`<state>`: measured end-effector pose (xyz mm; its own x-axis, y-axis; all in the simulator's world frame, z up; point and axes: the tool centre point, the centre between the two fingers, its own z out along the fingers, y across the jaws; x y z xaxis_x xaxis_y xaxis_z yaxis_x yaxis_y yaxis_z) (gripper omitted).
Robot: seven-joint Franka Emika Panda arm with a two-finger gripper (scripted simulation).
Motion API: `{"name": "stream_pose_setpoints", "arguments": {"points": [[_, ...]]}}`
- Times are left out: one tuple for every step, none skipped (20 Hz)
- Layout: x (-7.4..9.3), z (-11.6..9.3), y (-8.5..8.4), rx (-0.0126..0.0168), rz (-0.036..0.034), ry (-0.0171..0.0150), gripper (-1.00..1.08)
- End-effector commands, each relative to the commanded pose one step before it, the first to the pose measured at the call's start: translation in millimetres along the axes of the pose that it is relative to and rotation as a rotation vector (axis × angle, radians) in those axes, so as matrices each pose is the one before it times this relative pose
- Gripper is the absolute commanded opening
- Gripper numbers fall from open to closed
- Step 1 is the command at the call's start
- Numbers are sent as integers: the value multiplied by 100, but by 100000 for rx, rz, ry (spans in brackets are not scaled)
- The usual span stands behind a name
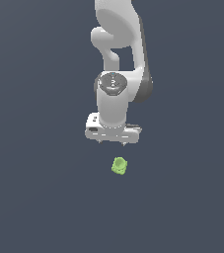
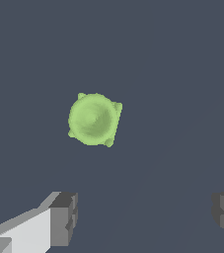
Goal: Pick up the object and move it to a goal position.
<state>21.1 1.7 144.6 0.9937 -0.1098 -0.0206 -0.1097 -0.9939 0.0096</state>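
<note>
White Panda arm comes down from the top of the exterior view, roughly mid-frame, upper links bending back on themselves w/ a dark band along the exterior view's right side. Round wrist joint faces the cam, forearm section drops straight down into the flat hand block. Pincer (image 1: 113, 142) points straight down, hanging in the air, nothing betw. the fingers. Wrist view: two dark grey fingertips (image 2: 64, 217) set wide apart at opposite sides of the frame, jaws spread fully, pads bare, not touching anything.
</note>
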Motion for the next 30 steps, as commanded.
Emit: {"name": "stream_pose_setpoints", "arguments": {"points": [[950,772,-633,172,3956,280,100],[424,364,-309,84,1857,149,100],[435,396,-339,91,1976,157,100],[422,410,-354,93,1995,158,100],[380,394,-342,88,1873,147,100],[340,375,-328,84,1748,136,100],[303,356,-311,79,1625,126,100],[269,334,-293,74,1503,116,100],[237,312,-274,69,1379,106,100],[208,288,-253,63,1258,96,100],[181,263,-231,58,1136,86,100],[156,238,-209,52,1015,77,100],[133,211,-184,47,897,67,100],[112,185,-161,41,775,58,100],[92,157,-138,35,654,49,100],[74,129,-112,29,537,40,100],[56,101,-87,22,418,31,100],[38,73,-66,16,292,22,100],[24,43,-35,10,182,14,100],[5,15,-20,3,49,4,100],[-80,-45,65,-42,-417,-102,100],[-1,41,-2,0,0,0,100],[-3,123,-7,0,0,0,100],[-5,204,-12,0,0,0,100],[4,277,14,5,47,11,100],[1,357,10,5,47,11,100],[-15,444,-24,0,0,0,100],[1,508,25,8,82,19,100],[-13,588,0,4,47,11,100],[-16,623,-1,4,47,11,100]]}}
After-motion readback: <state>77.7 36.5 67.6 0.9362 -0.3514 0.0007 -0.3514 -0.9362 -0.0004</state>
